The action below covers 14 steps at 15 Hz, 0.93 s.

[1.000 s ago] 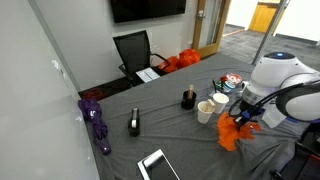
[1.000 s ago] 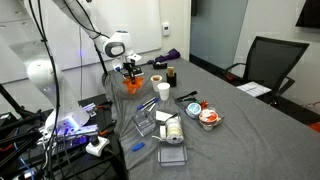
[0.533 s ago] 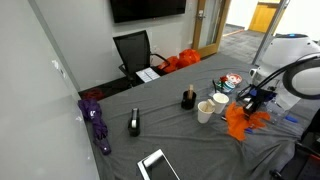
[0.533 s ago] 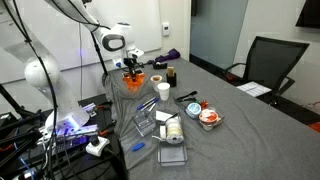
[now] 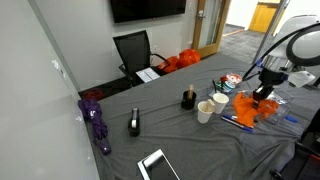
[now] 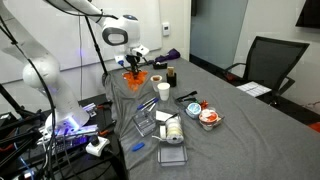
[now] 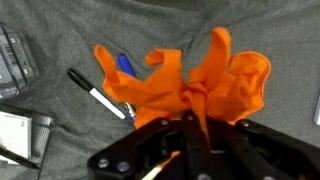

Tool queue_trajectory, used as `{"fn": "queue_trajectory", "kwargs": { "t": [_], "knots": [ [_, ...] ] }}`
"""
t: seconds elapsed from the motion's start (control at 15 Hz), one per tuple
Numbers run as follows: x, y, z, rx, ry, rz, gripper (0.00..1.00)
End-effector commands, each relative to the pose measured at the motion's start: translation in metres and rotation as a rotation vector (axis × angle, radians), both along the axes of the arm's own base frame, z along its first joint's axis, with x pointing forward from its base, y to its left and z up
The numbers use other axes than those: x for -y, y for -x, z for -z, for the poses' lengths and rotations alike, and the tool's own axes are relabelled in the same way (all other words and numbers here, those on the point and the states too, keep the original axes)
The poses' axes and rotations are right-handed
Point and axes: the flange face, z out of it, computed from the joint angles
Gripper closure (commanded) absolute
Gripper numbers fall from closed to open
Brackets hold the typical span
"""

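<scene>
Orange cloth (image 7: 200, 85) hangs bunched from the tool (image 7: 190, 128), whose jaws are pressed together on a pinch of its upper folds. In both exterior views the cloth spreads wider than it is tall, gathered end up at the tool (image 5: 262, 94) and loose end pointing down at the grey tabletop (image 5: 170, 140). Whether the lowest folds (image 6: 133, 82) touch the tabletop cannot be told. In the wrist view the folds fan out away from the tool into two lobes.

Just beside the cloth a black marker (image 7: 96, 94) lies slantwise on the tabletop, and a blue pen (image 7: 124, 67) shows partly from under the fabric. Near it stand a white cup (image 5: 205, 112) and a dark holder (image 5: 187, 98). Clear plastic containers (image 6: 160, 125) sit further along, and a purple umbrella (image 5: 97, 122) lies well apart at the far edge.
</scene>
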Motion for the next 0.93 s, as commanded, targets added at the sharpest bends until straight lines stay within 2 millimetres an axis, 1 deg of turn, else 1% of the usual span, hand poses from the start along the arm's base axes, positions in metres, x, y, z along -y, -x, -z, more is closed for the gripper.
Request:
{"fn": "queue_trajectory", "kwargs": {
  "t": [0.0, 0.07, 0.6, 0.67, 0.73, 0.87],
  "knots": [
    [0.014, -0.002, -0.003, -0.013, -0.027, 0.000, 0.99],
    [0.009, -0.002, -0.003, -0.002, -0.007, 0.006, 0.96],
    [0.010, -0.002, -0.003, -0.003, -0.007, 0.009, 0.96],
    [0.010, -0.002, -0.003, -0.003, -0.007, 0.009, 0.99],
    [0.017, -0.003, -0.005, 0.006, -0.009, 0.012, 0.99],
    [0.042, -0.008, -0.015, 0.042, 0.010, 0.005, 0.99]
  ]
}}
